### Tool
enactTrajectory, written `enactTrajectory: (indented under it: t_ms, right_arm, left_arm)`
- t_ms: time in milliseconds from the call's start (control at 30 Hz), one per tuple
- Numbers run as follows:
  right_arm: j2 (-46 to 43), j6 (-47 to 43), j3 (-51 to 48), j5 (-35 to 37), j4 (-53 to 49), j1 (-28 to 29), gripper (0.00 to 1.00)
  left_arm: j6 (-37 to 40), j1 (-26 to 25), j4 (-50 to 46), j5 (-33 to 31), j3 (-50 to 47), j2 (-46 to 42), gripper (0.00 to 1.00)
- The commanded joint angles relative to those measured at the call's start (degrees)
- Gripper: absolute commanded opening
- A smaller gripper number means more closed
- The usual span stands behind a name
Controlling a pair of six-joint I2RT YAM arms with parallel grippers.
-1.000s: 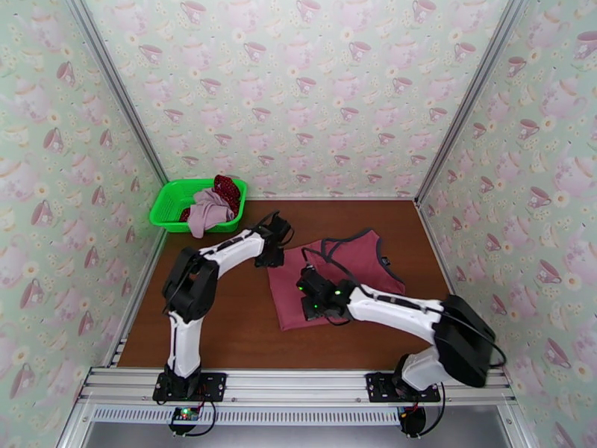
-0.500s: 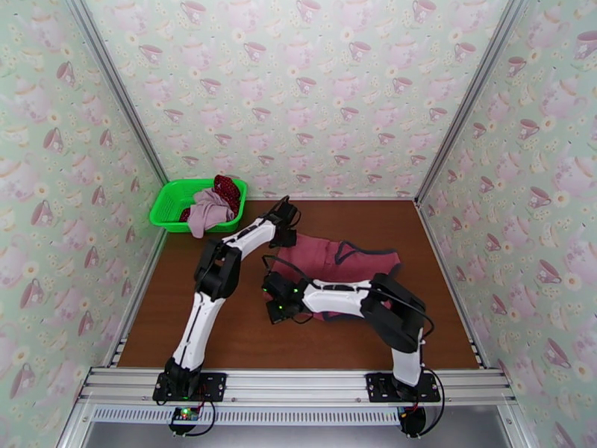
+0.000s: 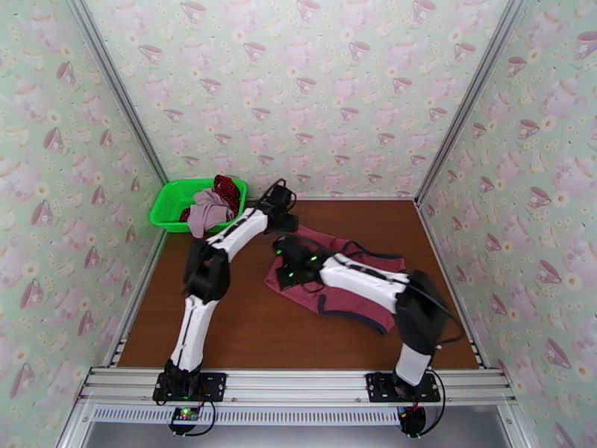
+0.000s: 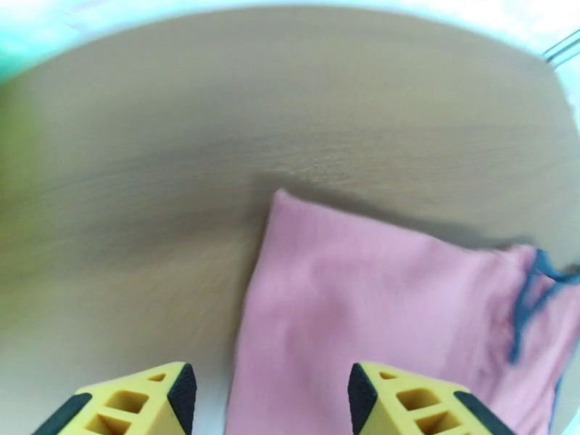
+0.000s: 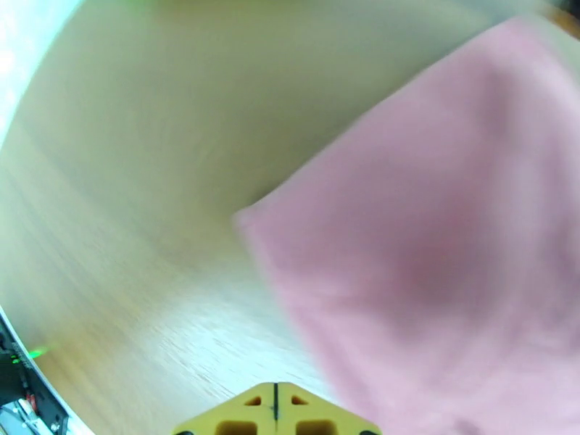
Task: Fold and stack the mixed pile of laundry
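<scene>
Jaws apart on left gripper, empty, over edge of tank top; pressed together on right gripper, beside same cloth. Tank top rumpled mid-table; mauve-pink piece and dotted cloth in green basket, far left.

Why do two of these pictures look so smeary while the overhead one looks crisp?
Top external view: sharp, evenly lit, the tank top clear. Left wrist view: the table grain streaked, seemingly by motion, its far edge bowed by the lens. Right wrist view: worst blur, the tank top's edge smeared, glare whitening the upper-left corner.
</scene>
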Motion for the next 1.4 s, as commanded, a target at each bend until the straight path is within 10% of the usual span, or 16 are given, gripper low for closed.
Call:
enactTrajectory:
  t_ms: [0, 200, 700, 1367]
  right_arm:
    - [-1.5, -7.8, 0.2, -3.7, -2.4, -7.6, 0.05]
    - [14.4, -13.4, 14.5, -12.0, -4.8, -18.2, 0.00]
    - [32.2, 0.1, 19.8, -5.2, -1.0, -25.2, 0.00]
    - [22.4, 48.7, -5.9, 12.1, 34.6, -25.1, 0.00]
  left_arm:
    - [-4.0, -1.6, 2.8, -3.3, -11.3, -12.1, 0.59]
    - [-17.0, -5.9, 12.1, 1.2, -34.7, -18.3, 0.25]
    - [-22.6, -8.3, 17.2, -2.0, -40.5, -5.4, 0.19]
    - [6.6, 1.1, -15.6, 0.9, 31.9, 33.7, 0.21]
